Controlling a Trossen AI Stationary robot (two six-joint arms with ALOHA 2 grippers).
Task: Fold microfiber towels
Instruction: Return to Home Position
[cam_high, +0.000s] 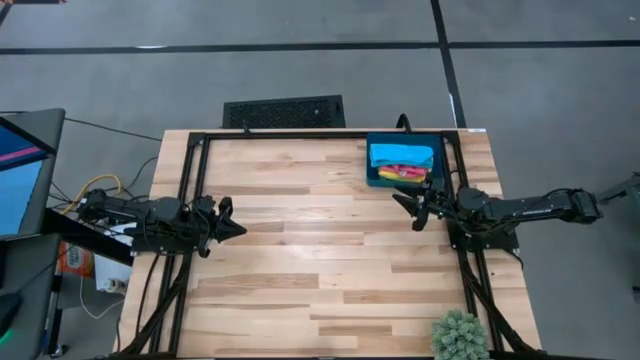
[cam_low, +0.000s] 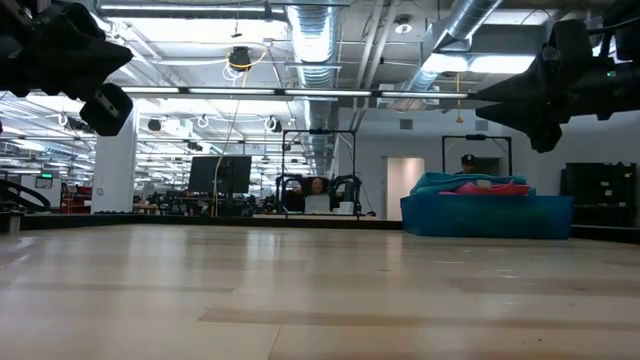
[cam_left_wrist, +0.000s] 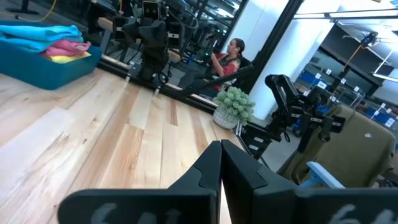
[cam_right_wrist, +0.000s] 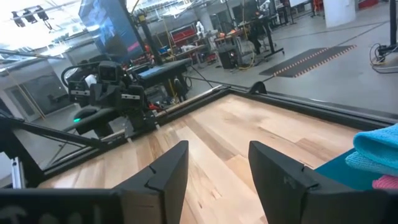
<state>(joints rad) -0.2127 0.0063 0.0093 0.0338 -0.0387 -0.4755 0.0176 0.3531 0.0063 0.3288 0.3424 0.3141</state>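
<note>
The microfiber towels lie folded and stacked in a dark blue tray (cam_high: 378, 178) at the table's far right: a sky-blue towel (cam_high: 402, 153) on top, pink (cam_high: 412, 173) and yellow (cam_high: 389, 173) edges showing below it; the green one is hidden. The stack also shows in the low view (cam_low: 470, 184) and the left wrist view (cam_left_wrist: 37, 34). My left gripper (cam_high: 238, 229) hovers shut at the table's left side. My right gripper (cam_high: 403, 207) hovers open at the right, just near of the tray, empty.
A small green plant (cam_high: 459, 335) stands at the table's near right corner. A black frame (cam_high: 190, 170) runs around the tabletop. A person (cam_left_wrist: 231, 56) sits beyond the table's right side. Bare wood lies between the two grippers.
</note>
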